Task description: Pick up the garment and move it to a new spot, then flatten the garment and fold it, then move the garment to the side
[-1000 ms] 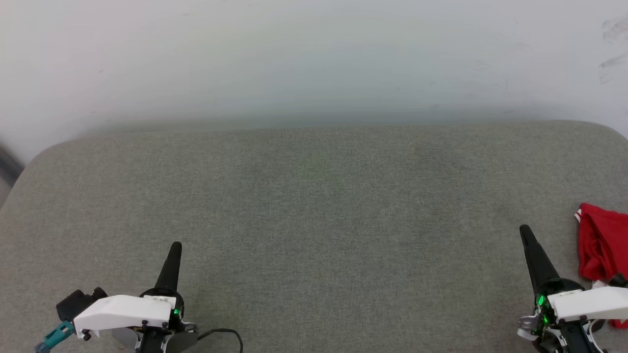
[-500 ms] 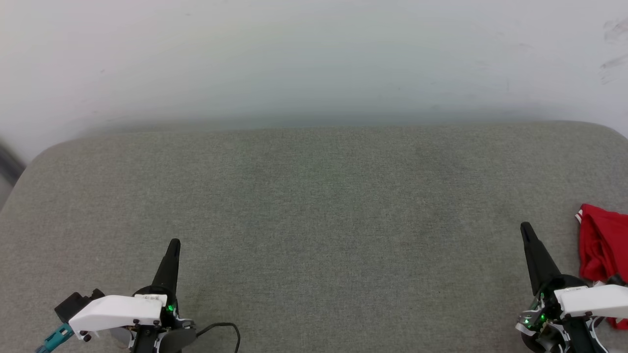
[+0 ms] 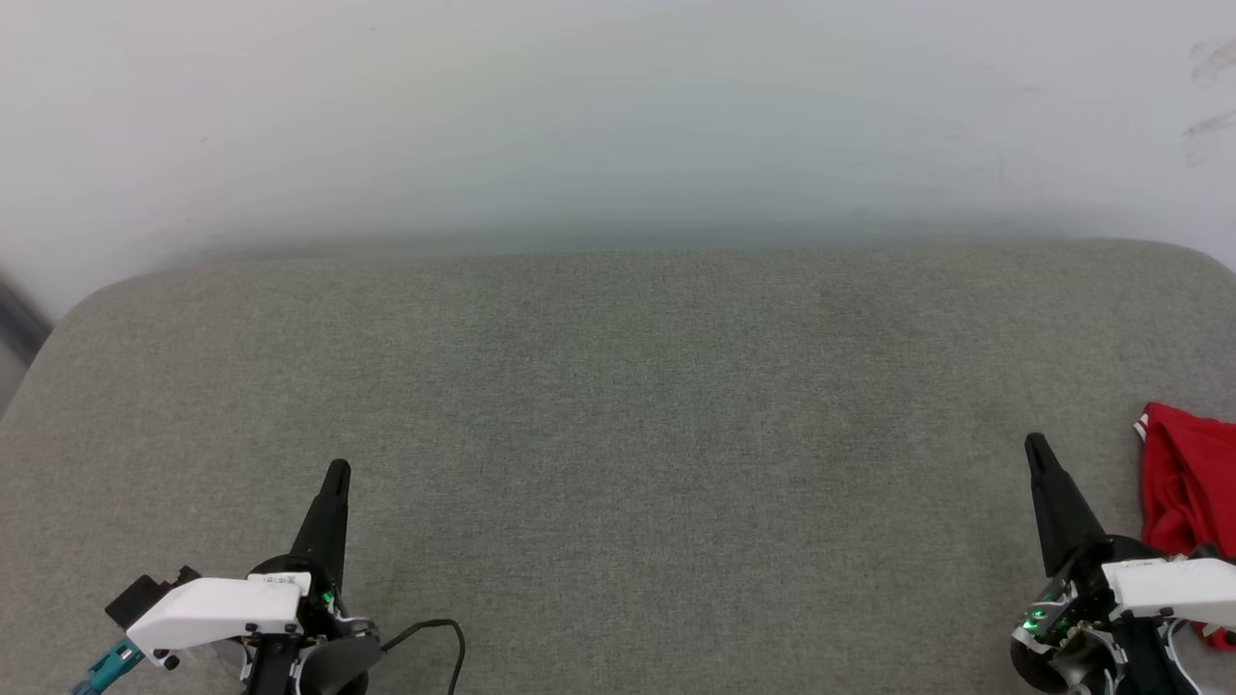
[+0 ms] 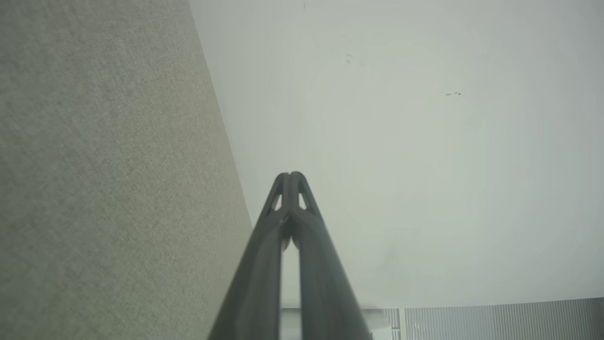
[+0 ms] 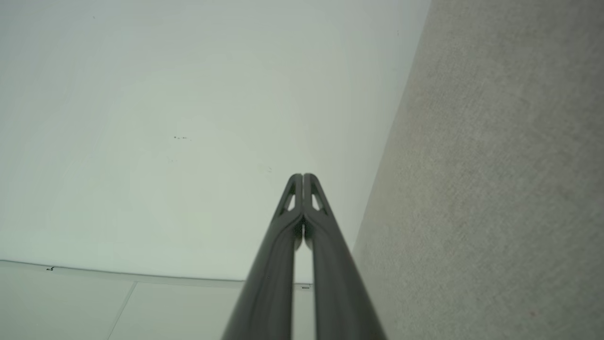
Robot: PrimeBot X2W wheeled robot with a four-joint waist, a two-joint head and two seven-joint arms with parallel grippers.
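**One garment, two pairs of fingers, both empty**

A single red garment [image 3: 1190, 483] lies crumpled at the right edge of the grey surface [image 3: 637, 405], with a white, red-striped trim at its upper corner. It is near the right fingers [image 3: 1038, 454], on their right and not touching them. It is well apart from the left fingers [image 3: 335, 478]. Both pairs are pressed fully together and grip nothing.

Bright, even, diffuse light throughout. Soft grey shadow band on the white wall [image 3: 618, 227] just beyond the far edge of the grey fabric surface [image 3: 618, 405]. Faint green cast near that surface's middle. Weave crisp in head view, softer in wrist views.
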